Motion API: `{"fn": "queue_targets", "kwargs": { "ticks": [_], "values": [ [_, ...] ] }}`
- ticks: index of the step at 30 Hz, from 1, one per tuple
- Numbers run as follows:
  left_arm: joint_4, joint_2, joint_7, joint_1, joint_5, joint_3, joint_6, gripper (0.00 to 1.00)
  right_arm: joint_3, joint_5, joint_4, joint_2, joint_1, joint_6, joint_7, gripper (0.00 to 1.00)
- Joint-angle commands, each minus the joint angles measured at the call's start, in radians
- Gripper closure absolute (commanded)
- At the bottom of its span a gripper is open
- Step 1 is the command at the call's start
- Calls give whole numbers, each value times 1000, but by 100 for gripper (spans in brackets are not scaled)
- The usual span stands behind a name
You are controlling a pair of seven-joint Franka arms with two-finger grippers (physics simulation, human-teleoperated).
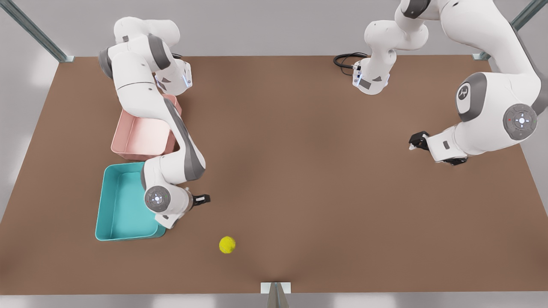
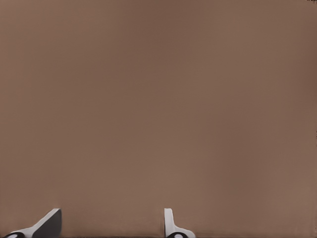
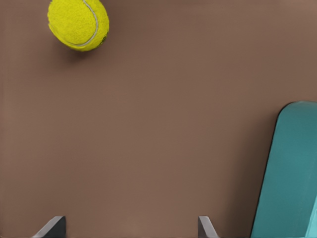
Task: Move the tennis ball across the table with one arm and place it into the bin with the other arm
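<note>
The tennis ball [image 1: 227, 244] [image 3: 78, 24], yellow-green with a pale seam, rests on the brown table near its front edge, just to the front view's right of the teal bin [image 1: 112, 210] [image 3: 290, 173]. My right gripper [image 1: 188, 205] [image 3: 129, 228] hovers open beside that bin, a short way behind the ball and holding nothing. My left gripper [image 1: 436, 149] [image 2: 109, 228] waits open over bare table at the front view's right, far from the ball.
A pink bin [image 1: 141, 139] stands behind the teal one, partly covered by the right arm. A black cable [image 1: 346, 60] lies at the table's back edge. A small metal bracket [image 1: 275, 288] sits at the front edge.
</note>
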Motion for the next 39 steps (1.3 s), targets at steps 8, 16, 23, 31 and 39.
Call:
{"fn": "queue_targets", "kwargs": {
  "ticks": [8, 16, 23, 31, 39],
  "values": [
    [-1, 5, -508, 28, 1, 2, -70, 0, 12, 37, 215, 267, 38, 684, -138, 0],
    [-7, 8, -499, 37, -1, 2, -65, 0, 10, 37, 216, 347, 34, 885, -154, 0],
    [-10, 8, -499, 37, -1, 2, -70, 0, 13, 34, 215, 362, 20, 907, -163, 0],
    [-12, 7, -499, 43, -1, 2, -73, 0, 18, 39, 213, 384, 27, 931, -152, 0],
    [-19, 7, -499, 45, -1, 2, -73, 0, 20, 40, 204, 424, 34, 977, -152, 0]
  ]
}}
